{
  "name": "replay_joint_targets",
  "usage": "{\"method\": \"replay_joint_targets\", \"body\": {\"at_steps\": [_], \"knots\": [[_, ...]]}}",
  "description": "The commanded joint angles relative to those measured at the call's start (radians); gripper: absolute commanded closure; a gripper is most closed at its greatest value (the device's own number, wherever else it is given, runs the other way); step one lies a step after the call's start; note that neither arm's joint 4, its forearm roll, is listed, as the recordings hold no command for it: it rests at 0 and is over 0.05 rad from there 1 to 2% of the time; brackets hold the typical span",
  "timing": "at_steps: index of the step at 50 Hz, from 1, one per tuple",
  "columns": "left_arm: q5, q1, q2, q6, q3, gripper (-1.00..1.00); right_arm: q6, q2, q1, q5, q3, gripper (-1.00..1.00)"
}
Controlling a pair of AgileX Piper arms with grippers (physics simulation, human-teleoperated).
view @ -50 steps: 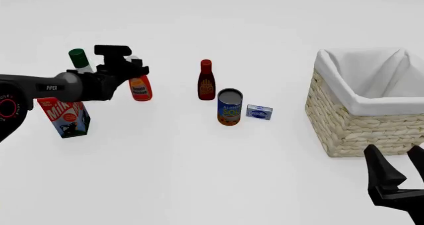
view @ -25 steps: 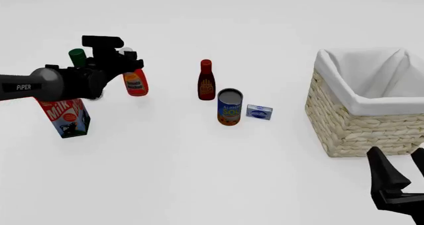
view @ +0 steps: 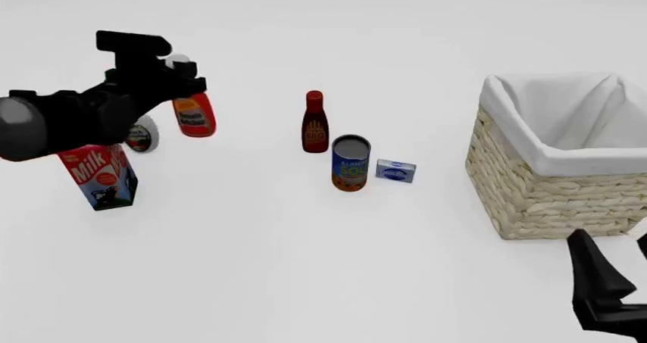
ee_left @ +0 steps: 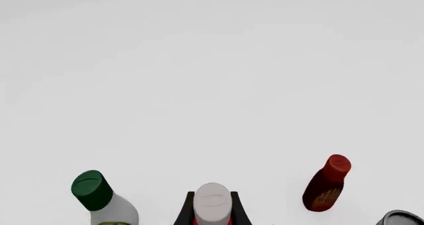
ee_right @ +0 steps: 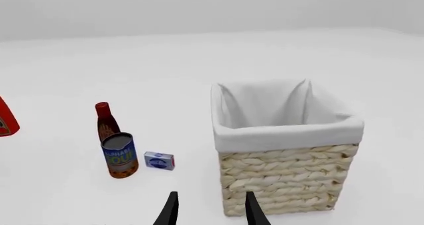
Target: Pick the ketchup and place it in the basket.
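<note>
Ketchup, a bright red bottle with a white cap and an orange label, hangs tilted above the table, clamped between the fingers of the left gripper at far left, well apart from the basket. That basket sits at right, its white cloth lining holding nothing visible. The right gripper hovers low just before the basket, fingers apart.

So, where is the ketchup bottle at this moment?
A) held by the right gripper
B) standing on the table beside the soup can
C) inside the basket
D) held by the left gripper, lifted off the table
D: the left gripper is closed on the ketchup, which hangs above the table, far from the basket.
</note>
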Motion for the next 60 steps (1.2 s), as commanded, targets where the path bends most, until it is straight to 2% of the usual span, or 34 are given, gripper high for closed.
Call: {"method": "replay_joint_targets", "body": {"at_steps": [1,5,10,11,12,13,15,17,21,22,24,28,31,36,40,41,43,46,49,51,54,55,58,59,60], "knots": [[0.024,-0.009,-0.108,0.050,0.063,1.00,-0.044,-0.064,0.001,0.040,-0.001,-1.00],[0.030,-0.013,-0.148,0.068,0.098,1.00,-0.049,-0.067,-0.003,0.040,-0.009,-1.00],[0.049,-0.023,-0.191,0.079,0.124,1.00,-0.098,-0.069,0.022,0.036,-0.035,-1.00],[0.064,-0.030,-0.203,0.067,0.125,1.00,-0.124,-0.069,0.032,0.040,-0.044,-1.00],[0.076,-0.042,-0.215,0.064,0.127,1.00,-0.117,-0.069,0.049,0.049,-0.061,-1.00],[0.081,-0.045,-0.232,0.078,0.134,1.00,-0.141,-0.069,0.054,0.059,-0.072,-1.00],[0.098,-0.064,-0.257,0.107,0.142,1.00,-0.149,-0.069,0.073,0.073,-0.100,-1.00],[0.112,-0.069,-0.277,0.113,0.148,1.00,-0.126,-0.069,0.069,0.094,-0.121,-1.00],[0.133,-0.089,-0.305,0.147,0.161,1.00,-0.135,-0.069,0.082,0.109,-0.150,-1.00],[0.154,-0.098,-0.309,0.125,0.154,1.00,-0.130,-0.069,0.088,0.117,-0.159,-1.00],[0.183,-0.110,-0.343,0.138,0.157,1.00,-0.141,-0.069,0.099,0.133,-0.176,-1.00],[0.243,-0.144,-0.395,0.127,0.152,1.00,-0.136,-0.068,0.156,0.170,-0.219,-1.00],[0.276,-0.165,-0.430,0.136,0.152,1.00,-0.159,-0.066,0.207,0.192,-0.238,-1.00],[0.301,-0.189,-0.473,0.153,0.166,1.00,-0.165,-0.061,0.263,0.213,-0.268,-1.00],[0.313,-0.198,-0.497,0.182,0.186,1.00,-0.173,-0.025,0.291,0.196,-0.284,-1.00],[0.320,-0.203,-0.502,0.180,0.187,1.00,-0.147,-0.006,0.305,0.190,-0.290,-1.00],[0.328,-0.204,-0.508,0.191,0.191,1.00,-0.135,0.013,0.332,0.180,-0.301,-1.00],[0.341,-0.207,-0.517,0.207,0.194,1.00,-0.144,0.036,0.356,0.169,-0.308,-1.00],[0.374,-0.226,-0.540,0.209,0.195,1.00,-0.128,0.082,0.384,0.159,-0.334,-1.00],[0.399,-0.237,-0.549,0.193,0.186,1.00,-0.132,0.105,0.387,0.150,-0.342,-1.00],[0.431,-0.258,-0.572,0.195,0.178,1.00,-0.150,0.148,0.404,0.135,-0.355,-1.00],[0.429,-0.269,-0.587,0.221,0.185,1.00,-0.153,0.159,0.416,0.133,-0.360,-1.00],[0.450,-0.275,-0.595,0.209,0.175,1.00,-0.159,0.196,0.442,0.121,-0.367,-1.00],[0.442,-0.278,-0.604,0.235,0.183,1.00,-0.145,0.209,0.458,0.122,-0.375,-1.00],[0.460,-0.290,-0.607,0.215,0.174,1.00,-0.130,0.250,0.480,0.116,-0.385,-1.00]]}}
